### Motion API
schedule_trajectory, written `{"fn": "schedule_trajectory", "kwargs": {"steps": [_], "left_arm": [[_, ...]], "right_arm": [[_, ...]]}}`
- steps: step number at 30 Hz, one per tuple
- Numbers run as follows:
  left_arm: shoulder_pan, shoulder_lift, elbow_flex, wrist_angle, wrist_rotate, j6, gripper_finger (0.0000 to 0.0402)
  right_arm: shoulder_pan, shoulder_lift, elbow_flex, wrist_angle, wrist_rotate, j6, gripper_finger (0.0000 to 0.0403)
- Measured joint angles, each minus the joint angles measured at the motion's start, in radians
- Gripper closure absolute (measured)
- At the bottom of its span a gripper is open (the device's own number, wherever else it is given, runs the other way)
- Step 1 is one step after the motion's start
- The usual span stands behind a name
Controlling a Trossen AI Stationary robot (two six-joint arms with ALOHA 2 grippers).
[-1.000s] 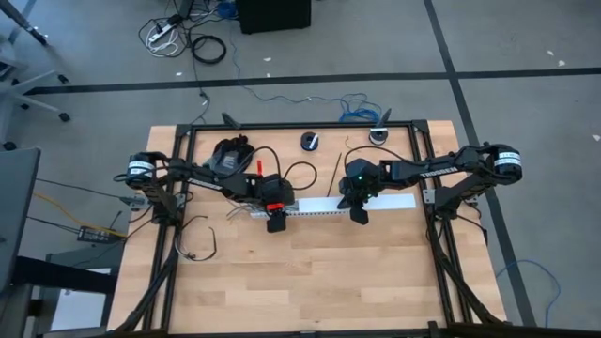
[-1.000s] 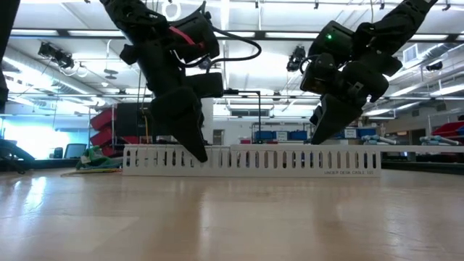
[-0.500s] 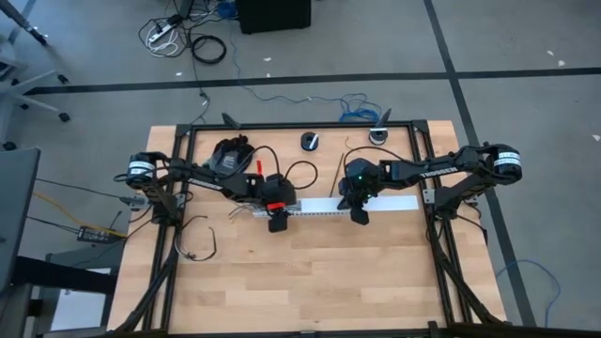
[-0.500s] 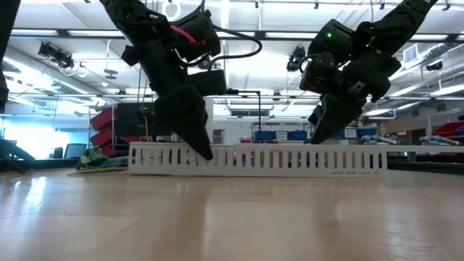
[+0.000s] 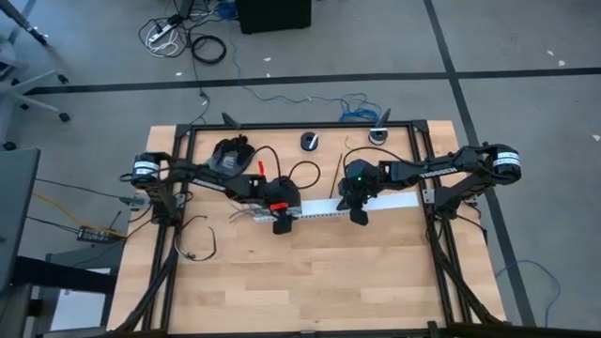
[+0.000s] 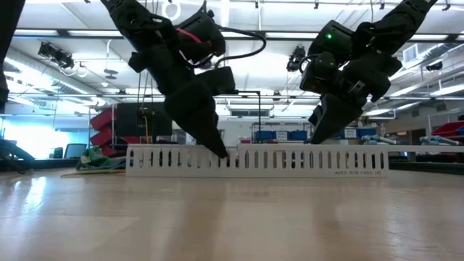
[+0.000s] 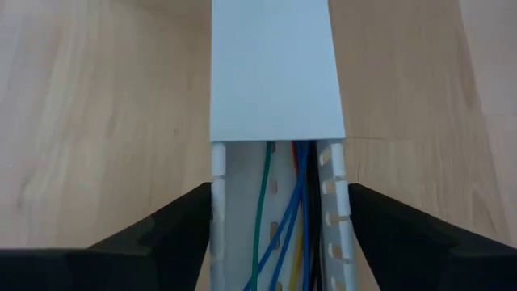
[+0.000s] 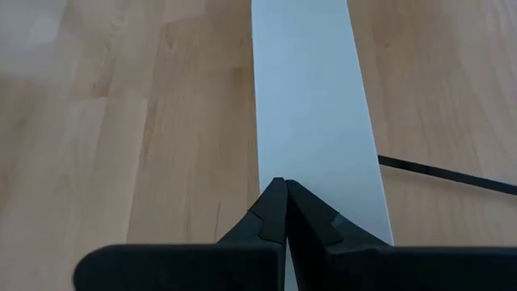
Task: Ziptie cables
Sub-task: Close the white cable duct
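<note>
Where lid ends, coloured cables (image 7: 279,218) lie in duct (image 7: 275,242); left gripper (image 7: 279,234) straddles released, right gripper (image 8: 284,212) clenched.

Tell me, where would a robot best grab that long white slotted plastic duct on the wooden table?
Probably across its two slotted side walls, coming straight down from above. The long white slotted plastic duct is narrow with upright parallel walls, which suits a two-finger pinch. The left gripper already straddles its uncovered stretch that way, fingers open either side.
</note>
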Motion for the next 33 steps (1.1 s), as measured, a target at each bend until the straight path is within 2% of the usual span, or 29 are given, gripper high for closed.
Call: {"fn": "schedule_trajectory", "kwargs": {"steps": [10,21,33], "left_arm": [[0.0,0.017,0.007,0.002,-0.008,0.0,0.0121],[0.0,0.017,0.007,0.003,-0.024,0.0,0.0169],[0.0,0.018,0.005,0.024,-0.021,0.0,0.0172]], "right_arm": [[0.0,0.0,0.0,-0.002,0.002,0.0,0.0403],[0.0,0.0,0.0,0.006,0.001,0.0,0.0403],[-0.001,0.0,0.0,0.039,-0.016,-0.01,0.0402]]}}
